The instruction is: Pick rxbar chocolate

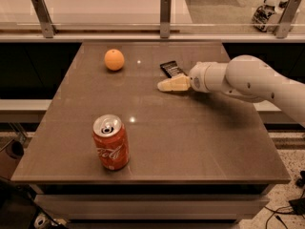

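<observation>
1. While the white arm [252, 80] reaches in from the right side of the view, its pincer [163, 85] hangs low over the far half of the counter [200, 142], pointing left.
2. Whether the pincer is wide or narrow cannot be told from this angle. It shows only as one pale tapered wedge, and nothing is seen held in it.
3. The rxbar chocolate [171, 68] lies flat on the counter just beyond the pincer, toward the far edge. It is a small black bar with faint pale print, turned at a slant. Its near end sits right beside the base of the pincer; whether the two touch cannot be told.
4. An orange [114, 59] rests on the counter to the left of the bar, well apart from it and near the far edge.
5. A red can [111, 142] stands upright near the front left of the counter, tab end up, well apart from both the pincer and the bar.
6. Behind the counter runs a low glass rail with metal posts [165, 15].
</observation>
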Robot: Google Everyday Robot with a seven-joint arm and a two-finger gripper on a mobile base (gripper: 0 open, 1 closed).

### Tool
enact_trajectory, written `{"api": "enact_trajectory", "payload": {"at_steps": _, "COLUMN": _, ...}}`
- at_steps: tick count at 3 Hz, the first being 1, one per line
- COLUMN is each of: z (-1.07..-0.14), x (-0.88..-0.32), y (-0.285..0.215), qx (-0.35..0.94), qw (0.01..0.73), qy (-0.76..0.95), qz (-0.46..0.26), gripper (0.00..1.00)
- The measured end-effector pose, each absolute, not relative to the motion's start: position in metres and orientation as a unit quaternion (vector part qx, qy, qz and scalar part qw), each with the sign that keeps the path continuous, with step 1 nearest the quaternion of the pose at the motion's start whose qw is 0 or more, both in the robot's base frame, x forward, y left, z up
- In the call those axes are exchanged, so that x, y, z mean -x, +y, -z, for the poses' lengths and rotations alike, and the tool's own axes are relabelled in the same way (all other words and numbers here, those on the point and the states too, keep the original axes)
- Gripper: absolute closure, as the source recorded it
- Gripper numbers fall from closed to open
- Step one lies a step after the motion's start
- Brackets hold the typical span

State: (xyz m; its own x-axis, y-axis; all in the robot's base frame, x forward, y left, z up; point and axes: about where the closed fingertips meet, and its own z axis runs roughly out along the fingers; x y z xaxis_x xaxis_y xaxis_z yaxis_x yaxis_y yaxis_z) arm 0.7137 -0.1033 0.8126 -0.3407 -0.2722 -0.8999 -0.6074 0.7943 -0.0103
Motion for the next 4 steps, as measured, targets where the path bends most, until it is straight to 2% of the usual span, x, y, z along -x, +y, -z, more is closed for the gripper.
{"api": "enact_trajectory", "payload": {"at_steps": 1, "z": -0.8128, "x": -0.7136, "y": -0.1013, "qx": 0.275, "qw": 0.504, "qy": 0.801, "qz": -0.167, "gripper": 0.19}}
{"api": "enact_trajectory", "payload": {"at_steps": 4, "z": -0.8185, "x": -0.7137, "y": -0.0992, "qx": 0.276, "qw": 0.504, "qy": 0.801, "qz": -0.168, "gripper": 0.87}}
